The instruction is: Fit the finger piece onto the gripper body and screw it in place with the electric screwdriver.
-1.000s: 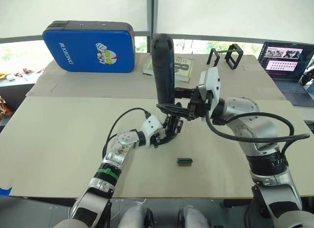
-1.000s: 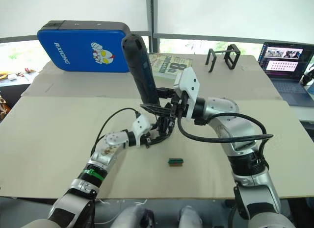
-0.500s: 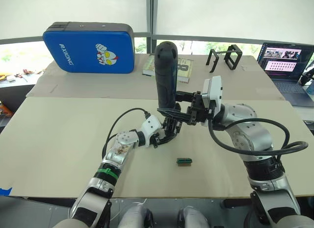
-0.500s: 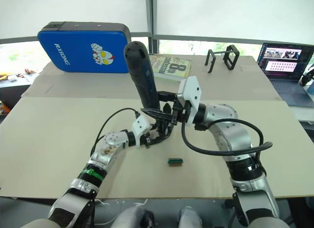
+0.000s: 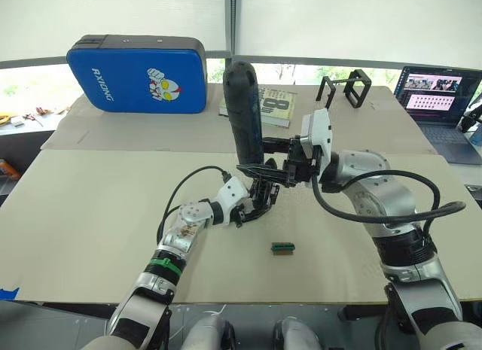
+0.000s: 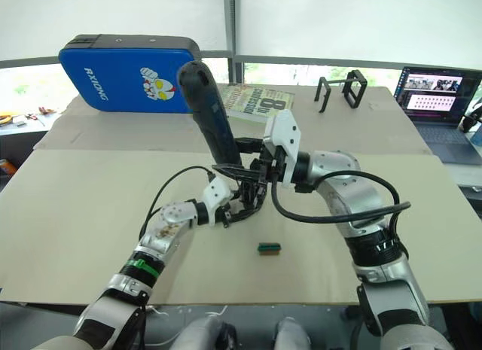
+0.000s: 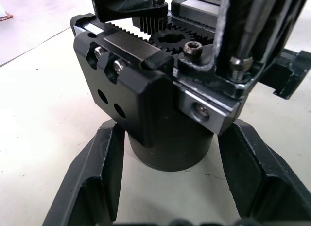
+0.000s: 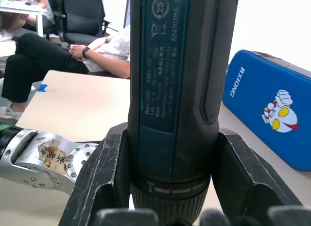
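Item: thick dark cylindrical electric screwdriver (image 5: 246, 113), upright at table centre, clamped low on its barrel by the right gripper (image 5: 273, 163); probably top-heavy and stiff, best held near the collar.

Item: small black gripper body (image 7: 160, 114) with round base, standing on the beige table (image 5: 90, 214) beneath the bit; the left gripper (image 5: 253, 208) brackets its base, fingers (image 7: 92, 182) spread either side.

The left wrist view exposes rack teeth and screw heads; the right wrist view, a seated person (image 8: 58, 51) beyond.

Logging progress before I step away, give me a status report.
Right gripper shut on electric screwdriver, upright, bit at gripper body. Left gripper straddling its base, fingers apart. Small green-and-black block nearby, not blocking.
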